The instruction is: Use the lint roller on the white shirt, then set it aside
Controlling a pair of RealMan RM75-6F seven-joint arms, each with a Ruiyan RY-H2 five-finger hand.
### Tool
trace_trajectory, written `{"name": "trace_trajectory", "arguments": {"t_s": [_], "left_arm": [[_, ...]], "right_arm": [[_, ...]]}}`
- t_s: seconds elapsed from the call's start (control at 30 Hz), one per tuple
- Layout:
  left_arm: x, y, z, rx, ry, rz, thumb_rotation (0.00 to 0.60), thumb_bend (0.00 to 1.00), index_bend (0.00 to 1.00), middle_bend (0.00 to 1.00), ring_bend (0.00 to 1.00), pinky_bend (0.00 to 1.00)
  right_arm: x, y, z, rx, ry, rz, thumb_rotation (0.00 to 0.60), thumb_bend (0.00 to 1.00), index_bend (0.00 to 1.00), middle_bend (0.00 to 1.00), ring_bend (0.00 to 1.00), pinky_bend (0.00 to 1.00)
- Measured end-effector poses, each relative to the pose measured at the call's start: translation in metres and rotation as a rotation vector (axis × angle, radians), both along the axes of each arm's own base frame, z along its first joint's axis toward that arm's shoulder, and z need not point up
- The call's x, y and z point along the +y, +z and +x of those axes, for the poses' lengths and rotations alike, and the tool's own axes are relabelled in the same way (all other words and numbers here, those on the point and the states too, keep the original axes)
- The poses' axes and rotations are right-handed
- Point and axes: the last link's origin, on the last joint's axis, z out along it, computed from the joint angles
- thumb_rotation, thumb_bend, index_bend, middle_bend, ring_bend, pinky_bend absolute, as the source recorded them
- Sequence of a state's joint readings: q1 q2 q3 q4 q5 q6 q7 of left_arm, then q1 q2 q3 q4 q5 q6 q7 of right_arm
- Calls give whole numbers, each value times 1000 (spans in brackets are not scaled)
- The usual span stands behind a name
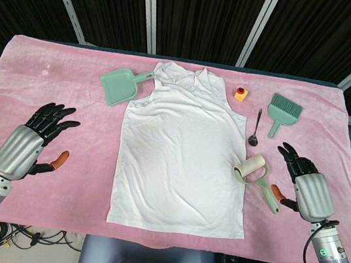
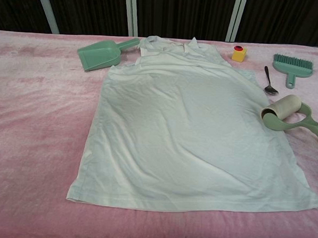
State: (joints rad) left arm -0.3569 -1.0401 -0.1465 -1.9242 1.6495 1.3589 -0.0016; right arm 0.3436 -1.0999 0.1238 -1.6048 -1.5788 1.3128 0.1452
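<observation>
Green-handled lint roller w/ white paper drum (image 1: 255, 172) lay at right edge of flat white sleeveless cotton shirt (image 1: 182, 152) on pink cloth (image 1: 69, 89). Left hand (image 1: 34, 140) & right hand (image 1: 303, 184) spread, holding nothing.

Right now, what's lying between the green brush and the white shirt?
A spoon lies on the pink cloth between the green brush and the white shirt. Both views show it, touching neither.

I'm seeing the shirt (image 1: 181, 159) lying mid-table (image 1: 50, 86), roller (image 1: 257, 171) sitting at its right edge, dustpan (image 1: 119, 85) lying back-left, spoon (image 1: 255, 128) and brush (image 1: 282, 112) lying back-right.
</observation>
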Motion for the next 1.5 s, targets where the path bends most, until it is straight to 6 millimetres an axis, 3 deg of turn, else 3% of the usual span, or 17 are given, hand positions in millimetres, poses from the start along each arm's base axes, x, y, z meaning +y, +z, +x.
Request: {"name": "trace_trajectory", "arguments": {"t_s": [0.4, 1.0, 1.23, 1.37, 1.5], "left_arm": [[-3, -10, -2, 6, -3, -18, 600, 409, 197, 86, 0, 63], [-11, 1, -8, 29, -2, 0, 600, 409, 196, 87, 0, 63], [-14, 21, -20, 53, 83, 69, 600, 409, 198, 82, 0, 57], [-20, 43, -40, 110, 174, 138, 600, 409, 199, 83, 0, 53], [-35, 51, -60, 131, 257, 159, 600, 408, 199, 85, 0, 46]], "right_arm": [[4, -4, -3, 4, 10, 15, 600, 230, 88, 59, 244, 235], [7, -2, -2, -9, -88, -21, 600, 228, 89, 59, 244, 235], [12, 0, -5, -57, -178, -34, 600, 197, 93, 112, 231, 235], [18, 1, -9, -130, -309, -17, 600, 167, 121, 166, 233, 235], [24, 4, -17, -188, -458, -5, 600, 162, 130, 167, 233, 235]]}}
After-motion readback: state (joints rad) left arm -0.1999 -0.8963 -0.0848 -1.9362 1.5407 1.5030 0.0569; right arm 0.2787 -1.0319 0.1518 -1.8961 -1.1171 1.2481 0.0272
